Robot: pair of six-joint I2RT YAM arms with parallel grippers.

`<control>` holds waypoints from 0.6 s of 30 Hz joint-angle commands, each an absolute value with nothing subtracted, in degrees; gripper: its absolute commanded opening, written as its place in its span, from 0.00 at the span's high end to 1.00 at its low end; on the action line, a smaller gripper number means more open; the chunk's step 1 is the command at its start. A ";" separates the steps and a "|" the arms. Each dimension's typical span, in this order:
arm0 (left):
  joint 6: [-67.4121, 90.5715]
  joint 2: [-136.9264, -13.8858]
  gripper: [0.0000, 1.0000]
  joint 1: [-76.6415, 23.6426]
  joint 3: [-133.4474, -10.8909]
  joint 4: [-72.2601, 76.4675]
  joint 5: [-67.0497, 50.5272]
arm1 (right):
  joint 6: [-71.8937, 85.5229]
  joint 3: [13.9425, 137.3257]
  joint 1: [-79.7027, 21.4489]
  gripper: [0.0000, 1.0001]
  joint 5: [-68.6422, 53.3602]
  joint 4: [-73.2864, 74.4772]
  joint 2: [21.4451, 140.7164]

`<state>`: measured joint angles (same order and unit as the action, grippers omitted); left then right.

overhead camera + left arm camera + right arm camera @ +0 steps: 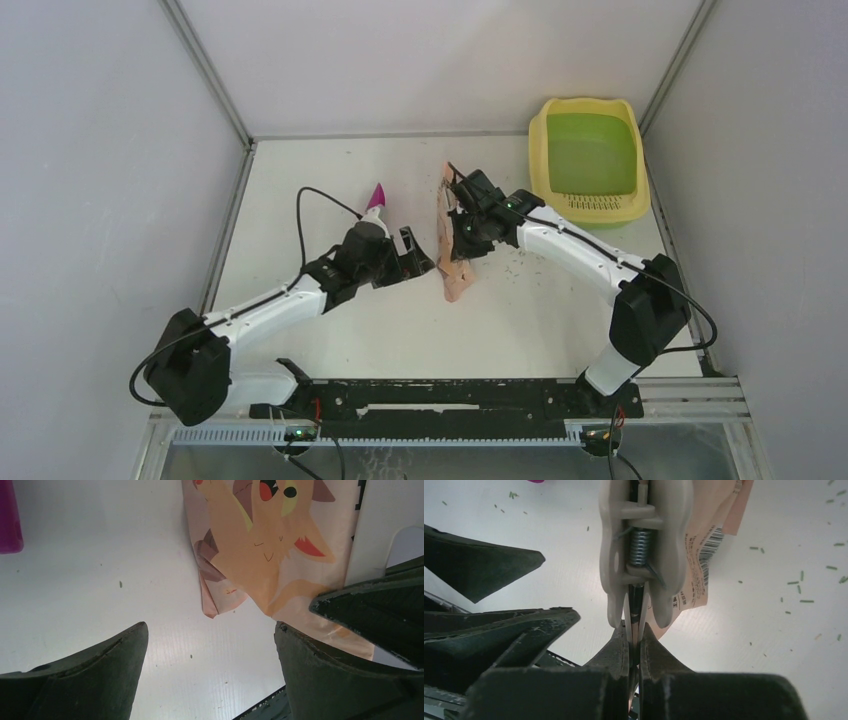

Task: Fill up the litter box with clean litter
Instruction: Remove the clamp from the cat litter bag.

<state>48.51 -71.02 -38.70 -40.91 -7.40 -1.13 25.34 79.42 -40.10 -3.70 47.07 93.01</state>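
The litter box [541,150], pale yellow with a green basin, stands at the far right corner. Its basin looks bare. A peach-pink printed bag [457,277] stands on edge mid-table, with a cream spring clip [639,555] on its top edge. My right gripper [635,639] is shut on the bag's top edge, at the end of the clip. Close to the left of the bag [270,545], my left gripper [210,626] is open over bare table with nothing between its fingers. Loose litter [804,587] lies scattered as small grey-green granules on the table to the right of the bag.
A magenta scoop [376,197] lies behind the left gripper, its edge also in the left wrist view [10,520]. Grey walls close off the table [350,340] on the left, back and right. A black rail [440,395] runs along the near edge.
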 commanded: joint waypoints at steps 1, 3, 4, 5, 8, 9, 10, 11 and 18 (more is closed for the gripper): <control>50.34 -72.99 0.01 -39.84 -39.64 -2.31 -0.43 | 23.94 77.30 -40.49 0.99 -3.51 43.76 93.28; 51.08 -74.56 0.01 -40.37 -39.87 -0.62 -0.41 | 23.49 77.10 -40.35 0.88 -3.29 43.76 93.34; 51.41 -75.59 0.01 -40.73 -40.27 -0.31 -0.44 | 23.33 77.09 -40.15 0.77 -3.21 43.89 93.30; 51.54 -76.77 0.01 -41.08 -41.04 -0.27 -0.55 | 23.13 77.08 -39.75 0.59 -2.87 44.08 92.96; 51.43 -80.09 0.01 -42.19 -43.36 -0.26 -1.11 | 22.37 76.84 -38.15 0.33 -1.90 44.37 91.02; 51.47 -81.01 0.01 -42.45 -44.05 -0.29 -1.08 | 21.82 76.84 -37.20 0.29 -1.81 44.34 90.04; 51.50 -81.61 0.02 -42.67 -44.28 -0.27 -1.06 | 21.20 76.86 -36.19 0.26 -1.83 44.30 89.40; 51.50 -81.98 0.02 -42.75 -44.65 1.12 -1.09 | 20.73 76.83 -34.81 0.26 -1.89 44.11 88.89; 51.50 -83.06 0.02 -42.98 -44.76 1.41 -1.20 | 17.78 77.10 -25.81 0.24 -4.85 41.28 86.06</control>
